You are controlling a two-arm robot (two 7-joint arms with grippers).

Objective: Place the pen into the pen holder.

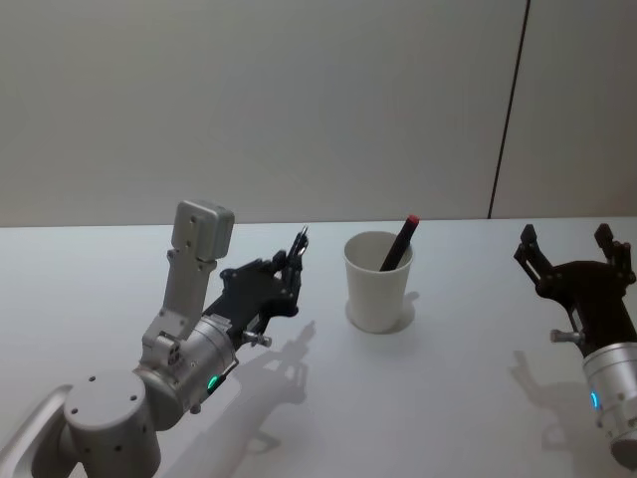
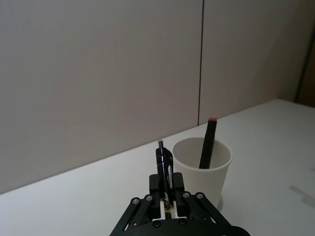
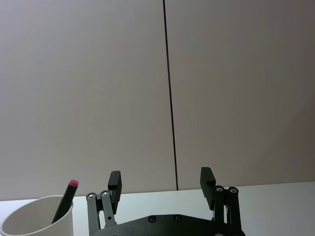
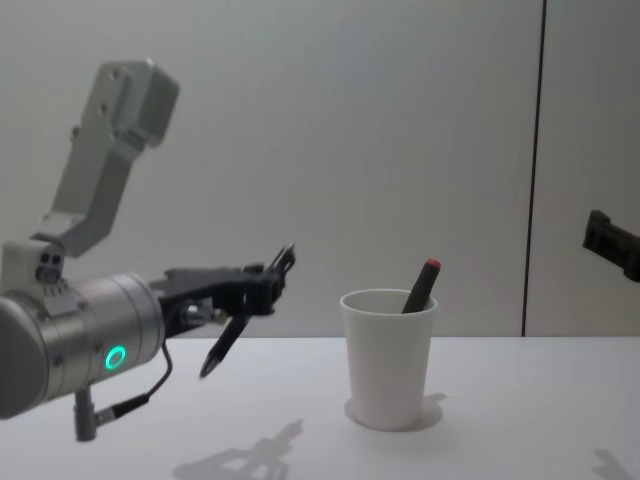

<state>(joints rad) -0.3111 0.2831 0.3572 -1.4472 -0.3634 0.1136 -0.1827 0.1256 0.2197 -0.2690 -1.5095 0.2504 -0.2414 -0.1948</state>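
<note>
One cup (image 1: 378,284) at middle of table (image 1: 448,398), open room all round. At its 9 o'clock, left gripper (image 1: 289,271), jaws clamped on pen (image 4: 228,340). Chest view adds the tilt, lower tip above table. At 3 o'clock, well apart, right gripper (image 1: 565,241), jaws apart. Two pens: second, red-capped pen (image 1: 400,241), leans in cup.

no legible text or labels anywhere

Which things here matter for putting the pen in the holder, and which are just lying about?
In the job: pen, gripped by the left gripper; white pen holder.
Lying about: red-tipped pen already standing in the holder; right gripper, open and idle at the right.
</note>
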